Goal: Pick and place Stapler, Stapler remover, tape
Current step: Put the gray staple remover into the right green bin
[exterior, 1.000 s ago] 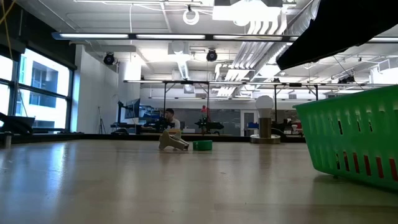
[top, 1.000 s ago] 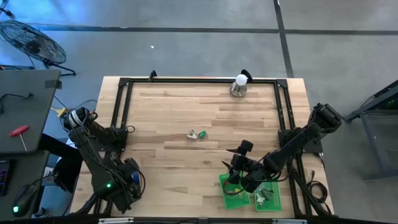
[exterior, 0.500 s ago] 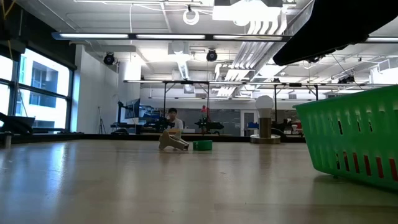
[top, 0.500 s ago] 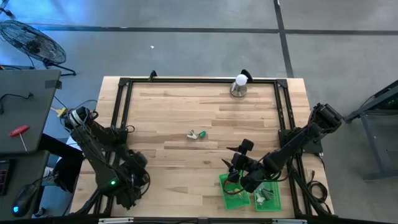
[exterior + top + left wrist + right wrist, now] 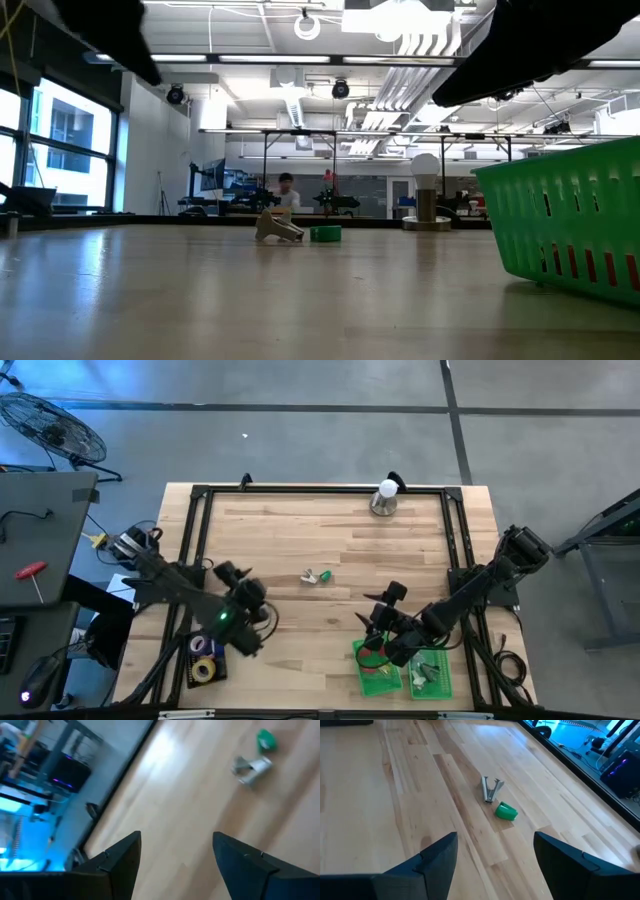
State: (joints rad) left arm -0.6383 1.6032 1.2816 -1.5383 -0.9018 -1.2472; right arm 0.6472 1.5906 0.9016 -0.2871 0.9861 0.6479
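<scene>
Stapler remover [image 5: 310,575] and green stapler [image 5: 326,574] mid-counter [image 5: 300,530], just beside each other. Tape rolls [image 5: 204,660] near left edge. Left pincer [image 5: 175,865] released, empty; right pincer [image 5: 495,865] released over green basket [image 5: 385,670]. Risk: grabbing one item nudges neighbour away.

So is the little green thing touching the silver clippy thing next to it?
Apart. The right wrist view shows bare wood between the green thing and the silver clippy thing.

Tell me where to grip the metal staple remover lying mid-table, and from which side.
Grip the staple remover across its narrow hinged end, coming straight down from above. It lies flat with its two prongs splayed in a V, and the green piece sits close beside it, so a side approach would likely bump that.
</scene>
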